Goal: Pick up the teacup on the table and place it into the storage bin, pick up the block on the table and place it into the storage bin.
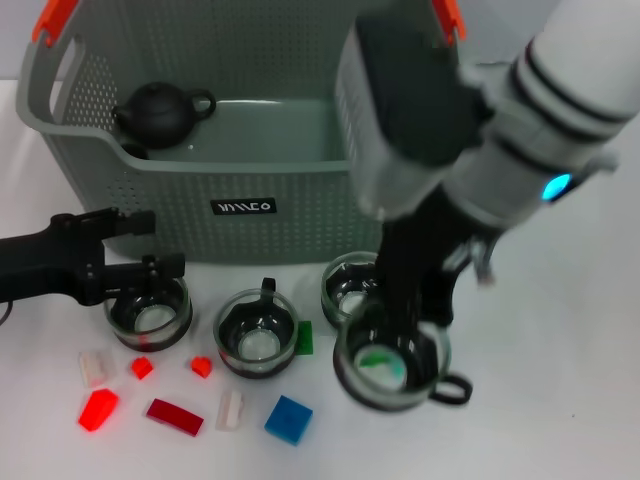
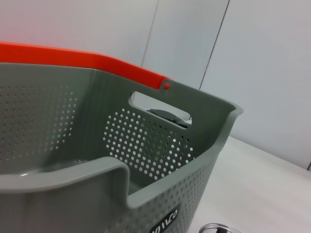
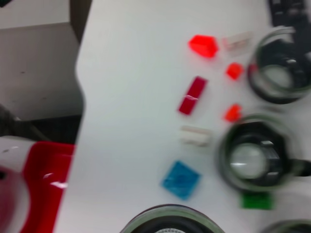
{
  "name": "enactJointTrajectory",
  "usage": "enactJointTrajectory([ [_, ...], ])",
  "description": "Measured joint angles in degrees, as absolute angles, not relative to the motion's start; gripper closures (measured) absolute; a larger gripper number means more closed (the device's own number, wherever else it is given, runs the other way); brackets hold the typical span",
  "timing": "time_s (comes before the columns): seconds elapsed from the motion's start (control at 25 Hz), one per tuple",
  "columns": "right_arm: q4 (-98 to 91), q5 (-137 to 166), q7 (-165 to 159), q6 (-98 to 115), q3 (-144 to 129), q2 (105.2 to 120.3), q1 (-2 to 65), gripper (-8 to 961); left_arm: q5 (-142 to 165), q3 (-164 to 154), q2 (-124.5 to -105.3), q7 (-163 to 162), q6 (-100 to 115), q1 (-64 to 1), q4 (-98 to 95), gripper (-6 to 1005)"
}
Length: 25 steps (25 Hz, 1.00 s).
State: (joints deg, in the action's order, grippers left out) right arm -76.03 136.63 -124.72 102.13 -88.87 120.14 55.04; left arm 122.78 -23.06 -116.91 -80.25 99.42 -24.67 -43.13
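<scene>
Gripped 1 teacup (image 1: 385,372) in right pincer (image 1: 402,335) near storage bin (image 1: 300,190), held left pincer (image 1: 140,245) open, with no teacup or block (image 1: 288,418) binned.

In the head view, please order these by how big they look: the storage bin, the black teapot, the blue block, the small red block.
1. Storage bin
2. Black teapot
3. Blue block
4. Small red block

The teapot is farther from the camera, so its true size may be larger than it seems.

Right tool (image 1: 408,330): fingertips lost behind the rim of the teacup (image 1: 392,362) under it; teacup gripped. Green block (image 1: 304,338) half hidden behind a neighbouring cup. Storage bin (image 1: 250,190) cropped at the head view's top edge.
</scene>
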Motion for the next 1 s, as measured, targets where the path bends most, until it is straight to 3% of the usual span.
enactJointTrajectory([
  [0.32, -82.0, 137.4, -123.4, 102.9, -78.3, 120.18, 57.1, 896, 122.8, -22.9, -116.89, -80.2, 99.4, -24.6, -42.9, 156],
  [1.0, -78.6, 139.8, -128.1, 72.3, -74.4, 120.17, 57.2, 896, 122.6, -22.8, -117.40, -80.2, 99.1, -25.0, -42.9, 155],
])
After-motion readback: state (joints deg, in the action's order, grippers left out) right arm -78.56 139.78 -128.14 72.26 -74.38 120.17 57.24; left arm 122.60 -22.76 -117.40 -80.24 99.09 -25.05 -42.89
